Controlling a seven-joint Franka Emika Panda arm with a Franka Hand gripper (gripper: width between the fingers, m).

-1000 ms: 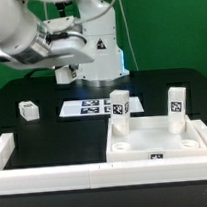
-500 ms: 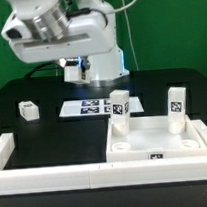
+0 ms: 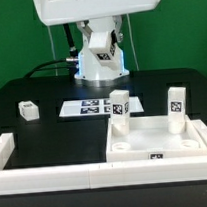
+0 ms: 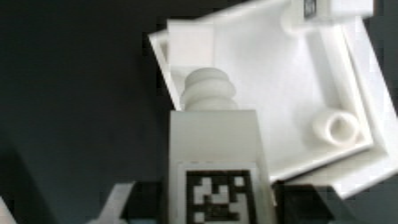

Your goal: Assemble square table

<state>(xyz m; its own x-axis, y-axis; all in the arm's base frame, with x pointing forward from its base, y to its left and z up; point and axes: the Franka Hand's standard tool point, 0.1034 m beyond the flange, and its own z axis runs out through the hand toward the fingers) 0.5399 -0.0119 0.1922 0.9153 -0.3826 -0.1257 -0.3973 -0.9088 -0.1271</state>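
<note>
Pincer [image 4: 210, 206] is clamping a small white tagged plastic leg [image 4: 212, 140] by its shaft, sensibly. It is looking light, rigid, slick.

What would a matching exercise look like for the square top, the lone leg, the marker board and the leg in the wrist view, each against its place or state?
1 square top
2 lone leg
3 marker board
4 wrist-view leg

a held in the pincer, threaded end free
b alone at the exterior view's left
c carries two upright legs
d flat, showing only tags

Pairs: 1c, 2b, 3d, 4a
</note>
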